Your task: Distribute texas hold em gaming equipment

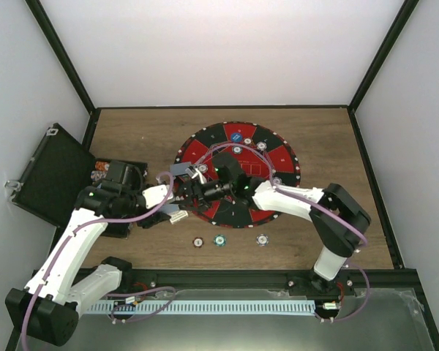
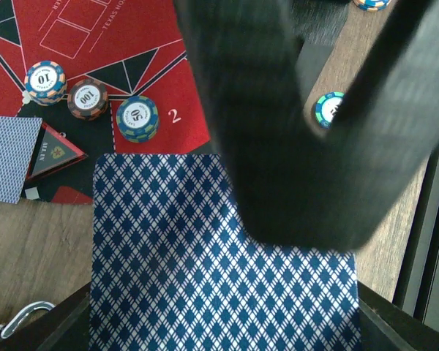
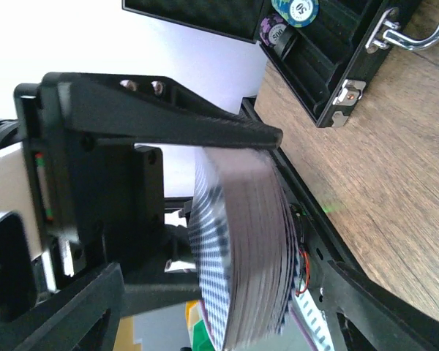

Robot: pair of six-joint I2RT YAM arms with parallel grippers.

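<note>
The left arm (image 1: 73,241) reaches forward and right; the left gripper (image 1: 174,196) is clamped across the edges of a deck of playing cards (image 2: 205,278). The right arm (image 1: 307,201) bends at the elbow and reaches left; the right gripper (image 1: 195,189) is spread wide, straddling the deck.

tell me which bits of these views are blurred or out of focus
Left wrist: the big black robot part near the lens is soft, while the blue diamond-backed card deck and striped round chips are sharp. Right wrist: the deck's stacked edges smear; the metal latch on the black hinged case is crisp. Top external: evenly sharp.
</note>
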